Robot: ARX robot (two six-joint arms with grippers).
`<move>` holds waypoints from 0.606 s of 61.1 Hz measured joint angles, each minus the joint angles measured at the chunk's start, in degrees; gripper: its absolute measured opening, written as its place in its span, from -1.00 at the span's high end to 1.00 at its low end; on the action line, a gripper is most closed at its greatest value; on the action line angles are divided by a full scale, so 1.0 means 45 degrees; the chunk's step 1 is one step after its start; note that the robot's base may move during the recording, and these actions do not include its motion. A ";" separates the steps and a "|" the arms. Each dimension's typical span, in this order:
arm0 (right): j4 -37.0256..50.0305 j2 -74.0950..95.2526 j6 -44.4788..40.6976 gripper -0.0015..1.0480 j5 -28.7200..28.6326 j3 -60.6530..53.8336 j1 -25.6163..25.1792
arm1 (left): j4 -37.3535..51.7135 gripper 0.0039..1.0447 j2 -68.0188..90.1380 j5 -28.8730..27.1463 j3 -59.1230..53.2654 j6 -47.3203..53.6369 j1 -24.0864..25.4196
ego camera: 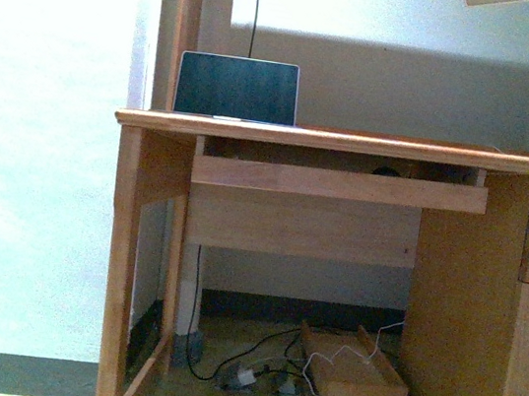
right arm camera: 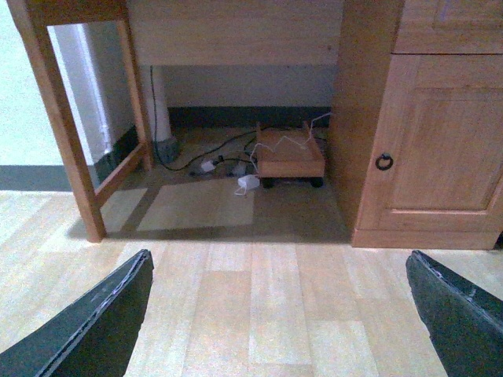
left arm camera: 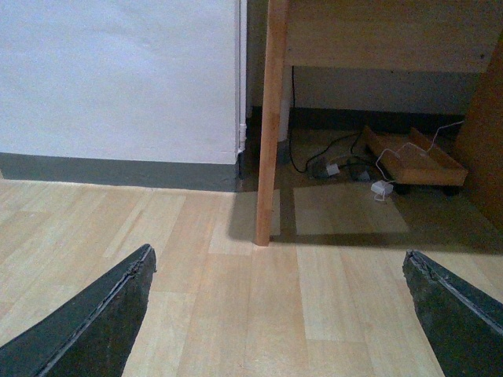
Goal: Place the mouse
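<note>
Mouse (ego camera: 385, 171) is sitting in the pull-out tray (ego camera: 341, 184) just under the desk surface (ego camera: 352, 142), over toward the right, with only its dark top peeking above the tray's front board. Laptop (ego camera: 238, 88) is up on the surface at the far left, screen upright. Both arms are low over the wood floor (left arm camera: 236, 314) on the near side of the desk. The left fingers (left arm camera: 94, 330) are spread wide and so are the right fingers (right arm camera: 94, 330), with nothing in either. There's a wheeled board (right arm camera: 289, 155) and some cables underneath.

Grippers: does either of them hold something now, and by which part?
Nothing is held. The left gripper and the right gripper both stand open, with only floor between their fingers.
</note>
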 joint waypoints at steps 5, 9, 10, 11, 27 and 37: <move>0.0000 0.0000 0.0000 -0.86 0.0000 0.0000 0.0000 | 0.0000 -0.86 0.0000 0.0000 0.0000 0.0000 0.0000; 0.0000 0.0000 0.0000 -0.86 0.0000 0.0000 0.0000 | 0.0000 -0.86 0.0000 0.0000 0.0000 0.0000 0.0000; 0.0000 0.0000 0.0000 -0.86 0.0000 0.0000 0.0000 | 0.0000 -0.86 0.0000 0.0000 0.0000 0.0000 0.0000; 0.0000 0.0000 0.0000 -0.86 0.0000 0.0000 0.0000 | 0.0000 -0.86 0.0000 0.0000 0.0000 0.0000 0.0000; 0.0000 0.0000 0.0000 -0.86 -0.0005 0.0000 0.0000 | 0.0000 -0.86 0.0000 0.0000 0.0000 0.0000 0.0000; 0.0000 0.0000 0.0000 -0.86 0.0000 0.0000 0.0000 | 0.0000 -0.86 0.0000 0.0000 0.0000 0.0000 0.0000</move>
